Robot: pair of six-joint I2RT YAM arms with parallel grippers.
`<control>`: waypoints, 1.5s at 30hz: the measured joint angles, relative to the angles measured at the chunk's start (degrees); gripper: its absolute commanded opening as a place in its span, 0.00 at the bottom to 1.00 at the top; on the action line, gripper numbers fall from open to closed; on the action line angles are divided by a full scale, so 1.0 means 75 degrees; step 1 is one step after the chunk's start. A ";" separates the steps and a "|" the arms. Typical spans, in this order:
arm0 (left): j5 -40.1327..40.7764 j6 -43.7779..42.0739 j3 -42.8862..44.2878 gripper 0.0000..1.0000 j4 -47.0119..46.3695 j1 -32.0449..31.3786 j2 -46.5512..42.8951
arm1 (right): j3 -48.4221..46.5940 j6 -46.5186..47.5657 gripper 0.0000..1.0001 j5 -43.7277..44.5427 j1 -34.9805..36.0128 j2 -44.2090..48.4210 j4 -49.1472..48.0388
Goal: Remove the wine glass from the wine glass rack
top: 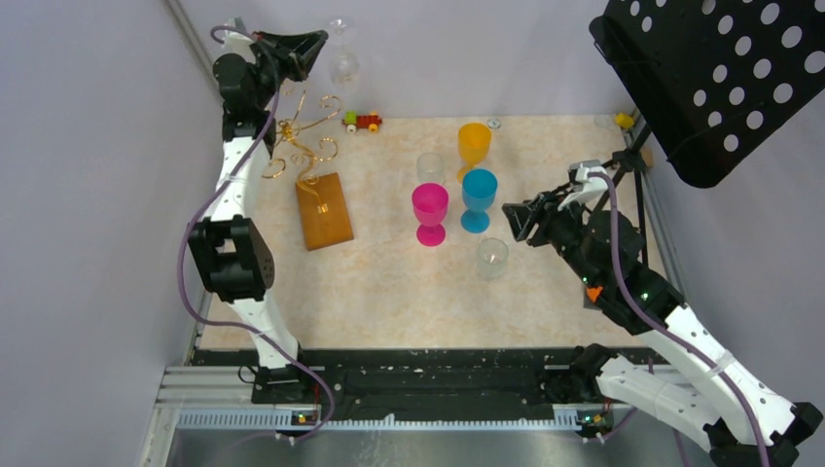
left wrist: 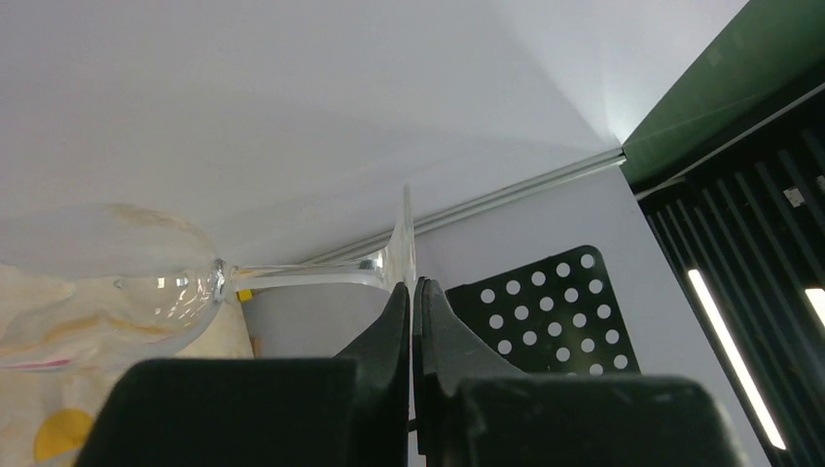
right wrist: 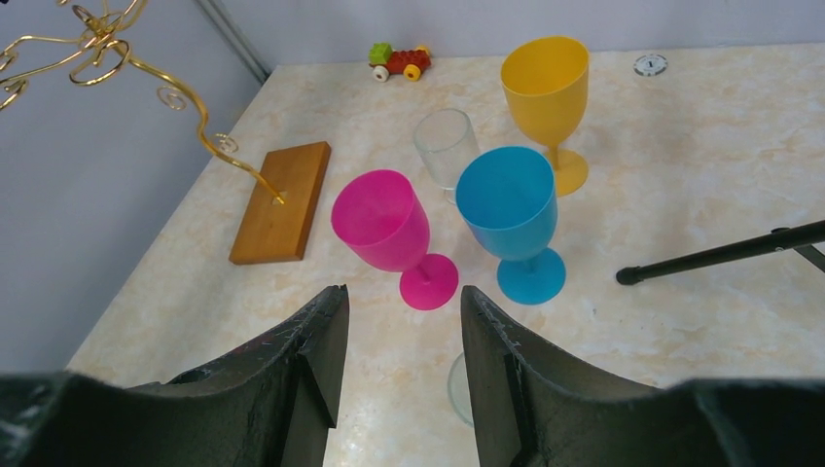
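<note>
Top external view: the wine glass is seen held aloft near the back wall, apparently free of the wine glass rack. The removal is judged essentially done, with only a setting-down possibly left. The left end effector is pressed together, pinching the glass's foot. The right end effector is half spread, empty, above the tabletop.

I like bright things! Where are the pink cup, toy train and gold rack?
pink cup [right wrist: 381, 222], right wrist view, on its bowl.
toy train [right wrist: 401, 62], right wrist view, on its red body.
gold rack [top: 329, 222], top view, on its wooden base.
</note>
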State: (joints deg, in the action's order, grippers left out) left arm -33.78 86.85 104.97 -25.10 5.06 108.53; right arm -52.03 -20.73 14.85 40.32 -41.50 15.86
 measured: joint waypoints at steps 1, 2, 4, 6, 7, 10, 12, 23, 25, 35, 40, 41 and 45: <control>-0.0015 0.0000 0.0000 0.00 0.0041 -0.0076 -0.0003 | 0.0000 -0.0003 0.48 -0.0006 0.0000 0.0000 0.0000; -0.0020 0.0003 0.0000 0.00 0.0096 -0.0134 -0.0003 | 0.0000 -0.0006 0.48 -0.0020 0.0000 0.0000 -0.0006; -0.0038 0.0000 -0.0032 0.00 0.0245 -0.0283 -0.0026 | 0.0000 -0.0012 0.48 -0.0067 0.0000 0.0000 -0.0012; -0.0038 0.0003 -0.0224 0.00 0.0405 -0.0443 -0.0152 | 0.0000 -0.0006 0.49 -0.0192 0.0000 -0.0020 -0.0067; -0.0038 0.0003 -0.0329 0.00 0.0452 -0.0498 -0.0227 | 0.0000 0.0012 0.50 -0.0291 0.0000 -0.0029 -0.0105; -0.0047 0.0000 -0.0711 0.00 0.0641 -0.0723 -0.0571 | 0.0000 0.0079 0.52 -0.0799 0.0000 -0.0099 -0.0323; -0.0096 0.0000 -0.0906 0.00 0.0758 -0.0877 -0.0845 | 0.0000 0.0152 0.57 -0.1192 0.0000 -0.0189 -0.0586; -0.0510 0.0329 -0.2390 0.00 0.0393 -0.1271 -0.2856 | -0.0076 0.0746 0.73 -0.3016 0.0000 -0.0831 -0.2675; -0.0560 0.0446 -0.2722 0.00 0.0286 -0.1445 -0.3179 | -0.0242 0.0927 0.73 -0.3331 0.0000 -0.1174 -0.3075; -0.0784 0.0860 -0.4421 0.00 0.0157 -0.2215 -0.4523 | -0.0839 0.1845 0.73 -0.4159 0.0000 -0.2075 -0.4121; -0.0796 0.0799 -0.4995 0.00 0.0286 -0.2448 -0.5339 | -0.0979 0.2465 0.71 -0.4709 0.0000 -0.2384 -0.4488; -0.0813 0.0775 -0.5047 0.00 0.0286 -0.2498 -0.5464 | -0.1017 0.2649 0.71 -0.4986 0.0000 -0.2506 -0.4514; -0.0956 0.0752 -0.5225 0.00 0.0157 -0.2652 -0.5715 | -0.1081 0.3165 0.70 -0.5884 0.0000 -0.2987 -0.4572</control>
State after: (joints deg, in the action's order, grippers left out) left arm -40.95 92.49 65.78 -23.92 -14.83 65.67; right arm -60.14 3.01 -29.28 40.32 -63.90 -18.44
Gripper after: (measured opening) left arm 0.009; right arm 0.710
